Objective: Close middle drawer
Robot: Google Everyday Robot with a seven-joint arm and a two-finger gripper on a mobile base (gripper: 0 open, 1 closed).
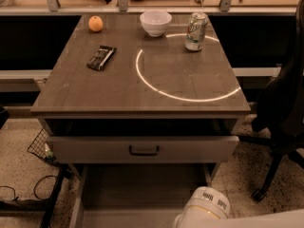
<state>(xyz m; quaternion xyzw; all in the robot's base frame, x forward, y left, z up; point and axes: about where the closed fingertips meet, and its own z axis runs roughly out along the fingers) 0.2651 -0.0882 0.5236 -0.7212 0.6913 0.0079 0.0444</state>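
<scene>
The middle drawer [142, 186] stands pulled far out under the first drawer [142, 148], which has a dark curved handle [144, 151]. I see the middle drawer's bare flat floor and its thin left side wall [77, 201]; its front is below the bottom edge of the view. The third drawer is hidden. My gripper is not in view. Only a white rounded part of my arm [205, 209] shows at the bottom right, over the drawer's right side.
On the cabinet top [95, 94] lie an orange [95, 23], a white bowl [155, 23], a green can [195, 31] and a dark snack bar [101, 57]. A black office chair [285, 108] stands at the right. A wire basket [42, 146] and cables [28, 196] lie on the floor at the left.
</scene>
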